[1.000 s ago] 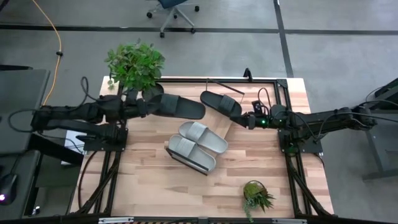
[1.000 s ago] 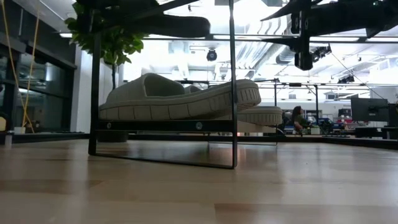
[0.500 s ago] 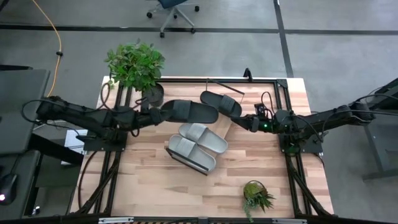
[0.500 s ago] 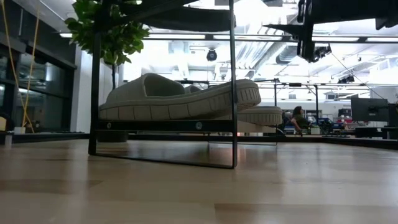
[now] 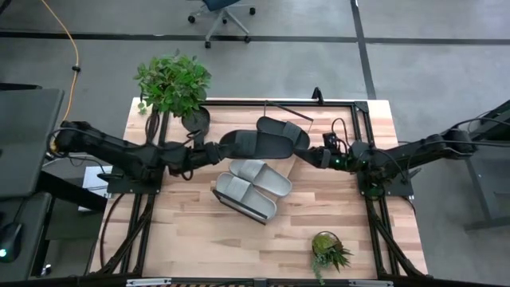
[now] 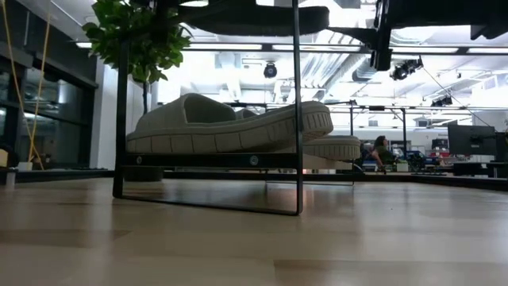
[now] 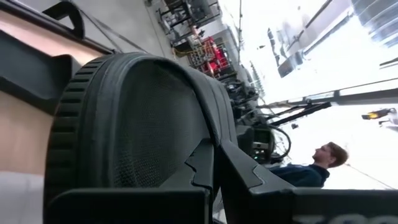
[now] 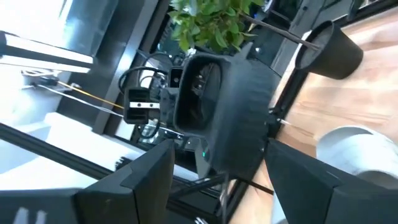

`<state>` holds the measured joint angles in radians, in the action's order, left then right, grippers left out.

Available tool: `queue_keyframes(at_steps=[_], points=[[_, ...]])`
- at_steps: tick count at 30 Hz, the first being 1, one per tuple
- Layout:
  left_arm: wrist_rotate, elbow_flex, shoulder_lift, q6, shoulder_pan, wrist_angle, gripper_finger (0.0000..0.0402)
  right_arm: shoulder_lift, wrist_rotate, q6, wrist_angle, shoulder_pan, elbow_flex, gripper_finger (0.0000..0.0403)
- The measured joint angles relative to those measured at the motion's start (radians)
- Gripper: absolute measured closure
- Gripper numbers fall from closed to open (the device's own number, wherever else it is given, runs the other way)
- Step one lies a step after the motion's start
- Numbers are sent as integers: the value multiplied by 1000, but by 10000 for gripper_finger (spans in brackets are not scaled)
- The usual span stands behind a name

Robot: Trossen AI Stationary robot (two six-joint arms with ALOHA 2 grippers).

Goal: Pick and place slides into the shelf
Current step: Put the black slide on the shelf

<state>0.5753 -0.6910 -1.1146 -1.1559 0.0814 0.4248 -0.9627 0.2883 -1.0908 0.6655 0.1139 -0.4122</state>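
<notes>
Two pale slides (image 5: 251, 186) on the shelf (image 5: 296, 166); left hand (image 5: 213, 151) grips a black slide (image 5: 259, 144), right hand (image 5: 312, 156) closing on another.

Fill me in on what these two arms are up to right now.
The left gripper is shut on a black slide sandal, holding it in the air above the two pale grey-green slide sandals that lie on the light-wood shelf board. The right gripper is open beside the second black slide sandal, which overlaps the first in the high view.
</notes>
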Motion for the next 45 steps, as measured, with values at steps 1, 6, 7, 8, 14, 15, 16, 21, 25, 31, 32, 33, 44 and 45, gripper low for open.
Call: queue_keyframes(at_steps=[1,6,7,8,14,15,16,21,25,31,32,33,44,45], points=[[0,0,-6,0,0,0,401,-7,0,1,4,0,0,164],[-1,0,-37,1,0,52,401,-58,-4,-9,18,0,0,164],[-1,0,-40,1,0,52,401,-68,-1,-4,29,1,0,164],[-2,0,-43,1,0,50,401,-80,7,1,54,2,0,164],[-11,0,-51,0,0,47,401,-106,56,41,125,5,0,200],[-11,0,-51,3,0,47,401,-105,57,42,125,5,0,213],[-11,0,-51,5,0,47,401,-106,57,44,124,5,0,227],[-21,0,-51,8,-1,47,400,-106,56,46,117,4,0,311],[-29,0,-49,12,-2,47,393,-106,67,64,117,4,0,367],[-64,0,-49,68,-3,46,362,-99,90,91,117,5,0,372],[-71,0,-49,76,-3,47,353,-93,97,103,117,5,0,372],[-76,0,-49,83,-3,47,343,-83,106,117,117,5,0,372],[-131,0,-50,86,-3,20,212,127,276,300,35,10,0,373],[-135,0,-50,86,-3,5,205,148,263,314,17,12,0,373]])
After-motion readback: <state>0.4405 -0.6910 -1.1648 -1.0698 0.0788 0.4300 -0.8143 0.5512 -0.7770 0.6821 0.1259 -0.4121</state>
